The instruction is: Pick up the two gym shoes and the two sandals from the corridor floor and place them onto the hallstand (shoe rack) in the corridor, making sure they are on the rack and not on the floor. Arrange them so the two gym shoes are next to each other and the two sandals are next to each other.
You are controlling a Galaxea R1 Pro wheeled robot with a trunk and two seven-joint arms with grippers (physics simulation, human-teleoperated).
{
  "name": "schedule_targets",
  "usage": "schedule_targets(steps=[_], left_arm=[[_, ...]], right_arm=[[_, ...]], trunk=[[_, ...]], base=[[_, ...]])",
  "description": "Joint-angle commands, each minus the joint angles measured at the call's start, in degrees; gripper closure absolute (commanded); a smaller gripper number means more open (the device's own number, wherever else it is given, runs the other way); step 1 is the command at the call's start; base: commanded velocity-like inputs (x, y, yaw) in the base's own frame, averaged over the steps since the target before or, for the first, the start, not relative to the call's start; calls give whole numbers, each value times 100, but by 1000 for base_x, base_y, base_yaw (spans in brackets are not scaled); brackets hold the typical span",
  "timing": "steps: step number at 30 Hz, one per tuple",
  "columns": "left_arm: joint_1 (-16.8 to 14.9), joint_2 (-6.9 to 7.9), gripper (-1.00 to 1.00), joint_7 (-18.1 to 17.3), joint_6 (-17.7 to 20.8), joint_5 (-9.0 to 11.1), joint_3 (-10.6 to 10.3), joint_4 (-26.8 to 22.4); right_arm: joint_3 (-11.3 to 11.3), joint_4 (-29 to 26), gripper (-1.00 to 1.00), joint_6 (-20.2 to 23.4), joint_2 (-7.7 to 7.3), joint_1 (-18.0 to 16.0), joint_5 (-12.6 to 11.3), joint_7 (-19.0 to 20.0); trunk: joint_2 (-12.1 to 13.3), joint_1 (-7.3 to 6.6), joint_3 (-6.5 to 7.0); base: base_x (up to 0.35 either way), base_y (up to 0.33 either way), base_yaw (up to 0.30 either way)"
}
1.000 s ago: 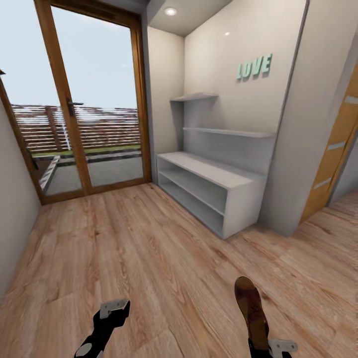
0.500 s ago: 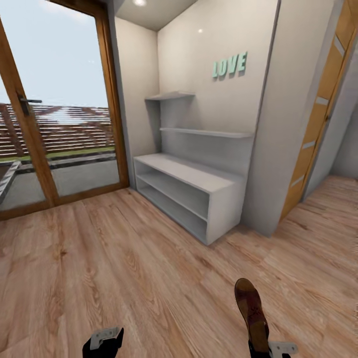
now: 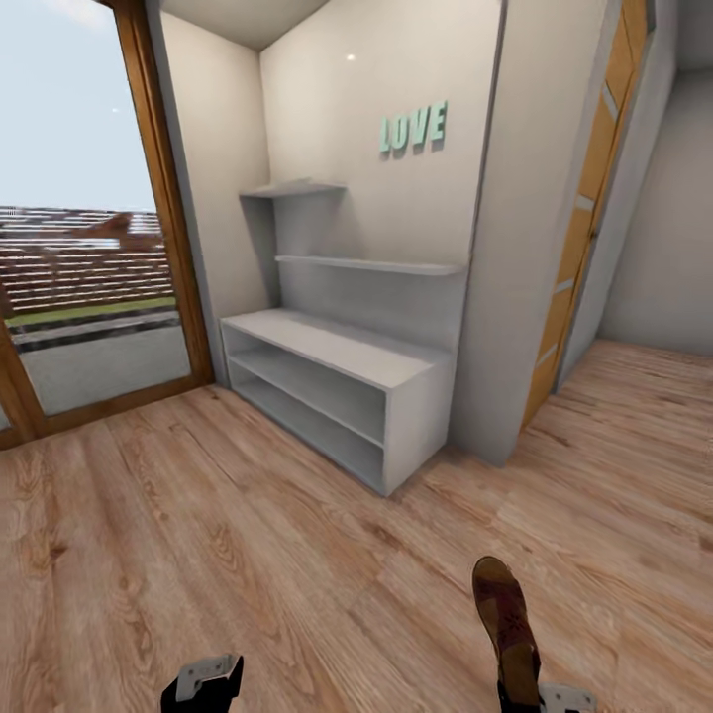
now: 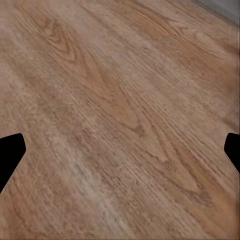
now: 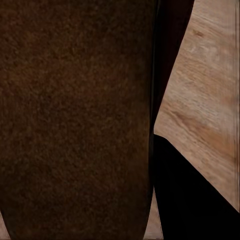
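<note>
Our right gripper (image 3: 530, 693) is clamped on one sandal (image 3: 505, 619), toe pointing to 12 o'clock above the floor (image 3: 248, 515). Our left gripper (image 3: 203, 683) at 7 o'clock hangs spread wide with nothing in it. Shoe rack (image 3: 327, 381) sits at 11 o'clock, shelves bare.

Bright, even daylight fills my head view, coming in through the glass door (image 3: 79, 248), where the sky is washed almost white. A small glint sits high on the wall (image 3: 349, 57). The rack (image 3: 327, 386) has soft shade inside its shelves, and shadows on the floor (image 3: 248, 535) are faint. Straight edges lean outward near the frame's sides. My left wrist view is soft, the wood grain smeared. In my right wrist view the sandal (image 5: 75, 120) is a dark, grainy blur.
</note>
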Motion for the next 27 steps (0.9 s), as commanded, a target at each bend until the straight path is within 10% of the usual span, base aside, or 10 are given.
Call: schedule_targets(steps=[1,27], left_arm=[[-1,2,-100,-37,-11,54,9,2],[-2,-7,-100,-36,6,62,-11,27]], right_arm=[[17,5,100,-18,-2,-4,-101,3],[26,13,100,-18,-2,-4,-231,9]], trunk=[[-2,-1,-5],[-2,-1,-5]], base=[[16,16,-280],[2,2,-283]])
